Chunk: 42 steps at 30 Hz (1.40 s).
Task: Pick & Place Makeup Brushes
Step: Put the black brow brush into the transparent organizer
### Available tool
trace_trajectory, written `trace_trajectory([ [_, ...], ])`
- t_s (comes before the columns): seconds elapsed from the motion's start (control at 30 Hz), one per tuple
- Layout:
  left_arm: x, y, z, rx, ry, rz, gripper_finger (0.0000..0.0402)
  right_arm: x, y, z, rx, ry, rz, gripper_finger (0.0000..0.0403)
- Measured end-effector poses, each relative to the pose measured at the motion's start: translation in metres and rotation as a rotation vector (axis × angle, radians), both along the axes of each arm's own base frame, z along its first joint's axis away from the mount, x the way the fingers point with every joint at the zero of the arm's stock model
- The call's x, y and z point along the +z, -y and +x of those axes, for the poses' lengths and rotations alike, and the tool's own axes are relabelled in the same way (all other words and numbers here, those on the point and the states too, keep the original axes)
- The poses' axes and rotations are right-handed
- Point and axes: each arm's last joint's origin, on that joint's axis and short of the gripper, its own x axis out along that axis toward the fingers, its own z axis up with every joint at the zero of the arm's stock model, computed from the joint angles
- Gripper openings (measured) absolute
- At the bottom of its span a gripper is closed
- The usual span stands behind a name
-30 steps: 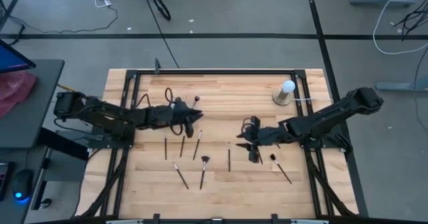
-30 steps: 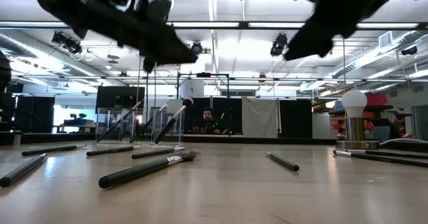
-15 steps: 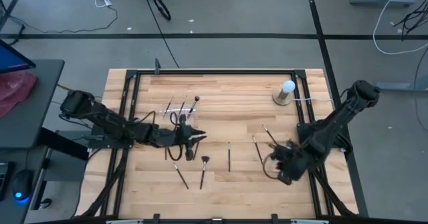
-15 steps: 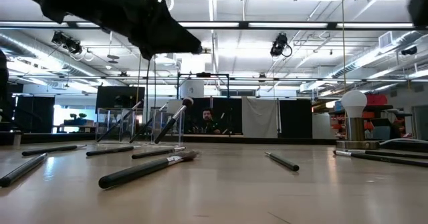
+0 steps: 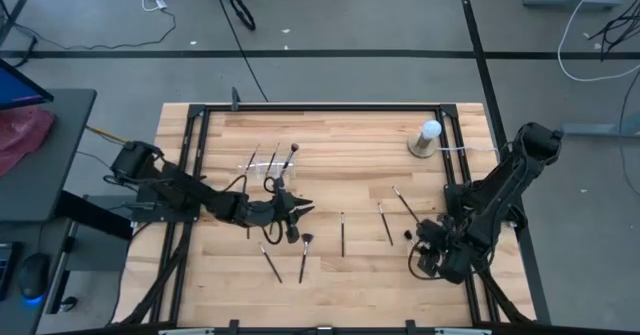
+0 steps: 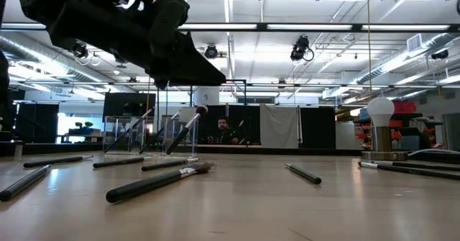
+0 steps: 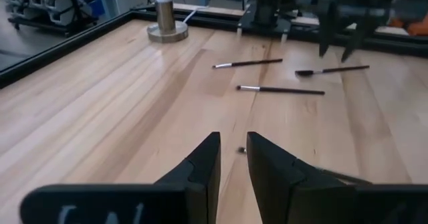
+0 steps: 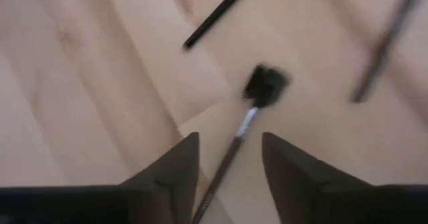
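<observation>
Several makeup brushes lie flat on the wooden table point(image 5: 330, 145), among them one point(image 5: 303, 256) and another point(image 5: 342, 233) near the middle. A few more stand leaning in a clear holder point(image 5: 266, 165). My right gripper point(image 8: 229, 140) is open and points steeply down over one brush point(image 8: 265, 83). That brush's handle runs between the fingers, which stand either side of it. My left gripper point(image 7: 232, 158) hovers well above the table on the near side of the holder. Its fingers stand a narrow gap apart with nothing between them.
A white ball lamp on a round base point(image 5: 427, 139) stands at the far right corner. A black frame point(image 5: 320, 106) runs round the table. Loose brushes point(image 7: 279, 89) lie between the two arms. In the low view, the left arm point(image 6: 129, 32) hangs over the brushes point(image 6: 154, 183).
My left gripper has left the holder and gone toward the table's near edge, sinking lower. My right gripper has swung from the middle toward the near right corner, dropped, and tipped steeply down over a brush lying there.
</observation>
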Motion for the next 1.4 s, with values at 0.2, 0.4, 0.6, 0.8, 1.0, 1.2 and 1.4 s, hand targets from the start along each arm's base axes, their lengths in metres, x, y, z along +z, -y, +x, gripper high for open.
trace_trajectory([
  [0.2, -0.002, 0.001, 0.002, 0.0, 0.023, -0.008, 0.008, -0.028, -0.004, -0.001, 0.019, 0.029, -0.091, 0.0192],
  [0.4, 0.0, 0.001, 0.003, 0.0, 0.039, -0.013, 0.008, -0.043, -0.01, -0.005, 0.039, 0.023, -0.185, 0.0158],
  [0.6, -0.001, 0.001, 0.003, 0.0, 0.038, -0.012, 0.008, -0.052, -0.015, -0.016, 0.045, 0.064, -0.225, 0.0102],
  [0.8, -0.001, 0.001, 0.003, 0.0, 0.037, -0.011, 0.008, -0.058, -0.01, -0.025, 0.002, 0.118, -0.236, 0.0023],
  [1.0, 0.0, 0.001, 0.003, -0.001, 0.042, -0.011, 0.008, -0.057, -0.01, -0.024, 0.0, 0.142, -0.239, 0.0012],
  [1.2, 0.009, 0.005, 0.005, -0.096, 0.113, 0.014, 0.008, -0.047, -0.011, -0.021, -0.016, 0.177, -0.212, 0.0004],
  [1.4, 0.017, 0.008, 0.007, -0.216, 0.183, 0.041, 0.008, -0.04, -0.01, -0.011, -0.02, 0.326, -0.253, 0.0004],
])
